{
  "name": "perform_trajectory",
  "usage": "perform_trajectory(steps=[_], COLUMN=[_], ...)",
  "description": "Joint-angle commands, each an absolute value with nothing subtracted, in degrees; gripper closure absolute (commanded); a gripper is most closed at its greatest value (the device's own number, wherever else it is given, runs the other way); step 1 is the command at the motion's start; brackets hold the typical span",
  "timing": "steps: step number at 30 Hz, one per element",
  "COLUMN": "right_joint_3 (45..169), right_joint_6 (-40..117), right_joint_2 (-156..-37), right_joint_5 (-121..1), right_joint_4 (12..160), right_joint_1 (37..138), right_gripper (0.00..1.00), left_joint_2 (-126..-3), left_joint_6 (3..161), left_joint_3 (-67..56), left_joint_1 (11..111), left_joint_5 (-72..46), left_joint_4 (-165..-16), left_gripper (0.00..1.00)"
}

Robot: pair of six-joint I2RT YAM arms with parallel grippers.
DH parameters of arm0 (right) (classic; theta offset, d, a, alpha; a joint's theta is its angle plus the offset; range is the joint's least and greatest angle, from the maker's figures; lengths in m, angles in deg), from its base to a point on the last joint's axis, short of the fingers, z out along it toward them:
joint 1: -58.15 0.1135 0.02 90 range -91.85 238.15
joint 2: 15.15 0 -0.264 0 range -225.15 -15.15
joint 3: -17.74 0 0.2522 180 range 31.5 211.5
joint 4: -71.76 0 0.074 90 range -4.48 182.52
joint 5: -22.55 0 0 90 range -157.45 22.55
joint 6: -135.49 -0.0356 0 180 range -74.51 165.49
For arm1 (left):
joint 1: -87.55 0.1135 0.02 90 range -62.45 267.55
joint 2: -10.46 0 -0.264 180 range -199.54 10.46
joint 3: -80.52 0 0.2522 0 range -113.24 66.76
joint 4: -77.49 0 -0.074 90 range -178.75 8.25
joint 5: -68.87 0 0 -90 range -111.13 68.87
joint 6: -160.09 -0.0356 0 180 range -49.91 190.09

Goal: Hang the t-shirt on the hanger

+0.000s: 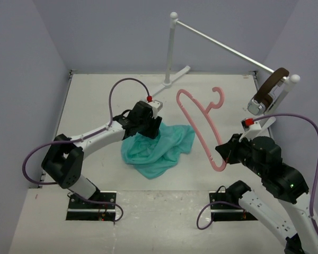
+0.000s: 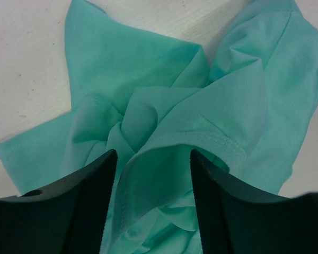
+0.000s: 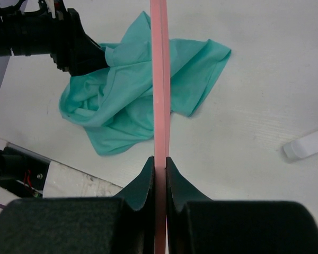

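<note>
Step in hand: picking up the cloth. The left end effector (image 2: 153, 180) stands released, jaws astride a fold of the t-shirt (image 1: 158, 149), which lies crumpled on the desk (image 1: 95, 106). The right end effector (image 3: 159, 164) is clenched on the hanger (image 1: 199, 124) beside it. The next move probably calls for pinching an opening's edge.

Pale lavender walls (image 1: 21, 63) enclose a white surface (image 1: 95, 95); a white rail stand (image 1: 171, 47) at the back carries brown-banded headphones (image 1: 267, 90)
</note>
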State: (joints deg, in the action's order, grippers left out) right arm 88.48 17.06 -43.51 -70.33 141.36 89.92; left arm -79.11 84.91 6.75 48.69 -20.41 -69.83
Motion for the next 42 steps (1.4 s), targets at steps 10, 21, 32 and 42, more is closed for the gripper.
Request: perform_trajectory(steps=[10,21,32,42], right_joint_3=[87.31,86.28,83.23,79.17], right_joint_6=[20.43,17.54,16.11,11.05], right_joint_2=[-44.33,-39.67,-38.0,-39.03], right_joint_5=[-64.18,-49.64,-47.63,-49.89], right_joint_4=[136.06,140.01,142.39,134.81], right_joint_1=[90.05,90.05,89.98,90.05], right_gripper=[1.0,1.0,1.0,1.0], left_joint_2=[-83.23,-79.45,-83.56,-79.94], left_joint_6=[77.56,84.76,93.42,97.81], left_joint_3=[2.07,-5.71,-17.51,-14.41], left_joint_1=[49.58,49.66,49.67,49.66], left_joint_5=[-18.3,-27.8,-32.56,-35.15], left_joint_4=[-70.65,-68.64,-63.37,-64.86], left_gripper=[0.67,1.0,1.0,1.0])
